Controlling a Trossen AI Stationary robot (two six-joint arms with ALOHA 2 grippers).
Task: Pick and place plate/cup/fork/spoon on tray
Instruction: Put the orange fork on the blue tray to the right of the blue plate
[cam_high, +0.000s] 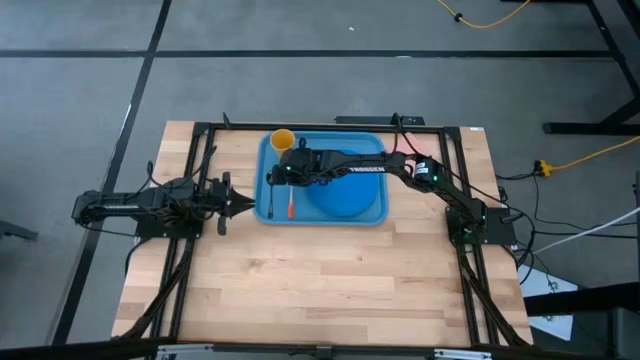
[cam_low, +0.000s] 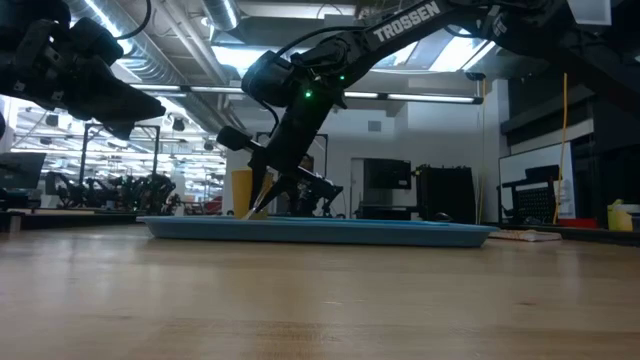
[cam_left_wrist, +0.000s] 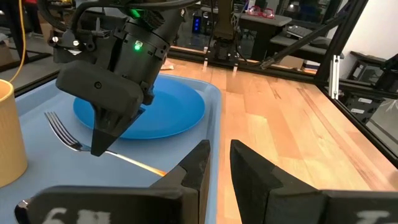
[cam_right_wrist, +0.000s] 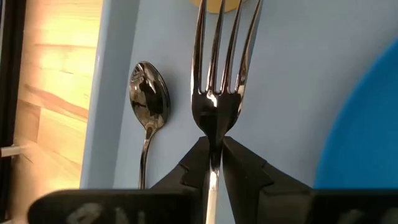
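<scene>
The light-blue tray lies at the table's far middle. On it are the blue plate, the yellow cup upright in its far left corner, the dark spoon along its left rim, and the fork beside the spoon, tines toward the cup. My right gripper reaches over the tray from the right and is shut on the fork. My left gripper waits left of the tray, its fingers a narrow gap apart and empty. My right gripper pinches the fork's thin neck, just behind the silver tines, between its two fingers. The fingers come down from above, slanting from the table's right. The orange handle trails toward the near edge, low over the tray floor. Whether the fork is lifted clear, I cannot tell.
The tray's raised rim stands between my left gripper and the fork. Black frame rails run along the table's left and right sides. Bare wood lies toward the near edge.
</scene>
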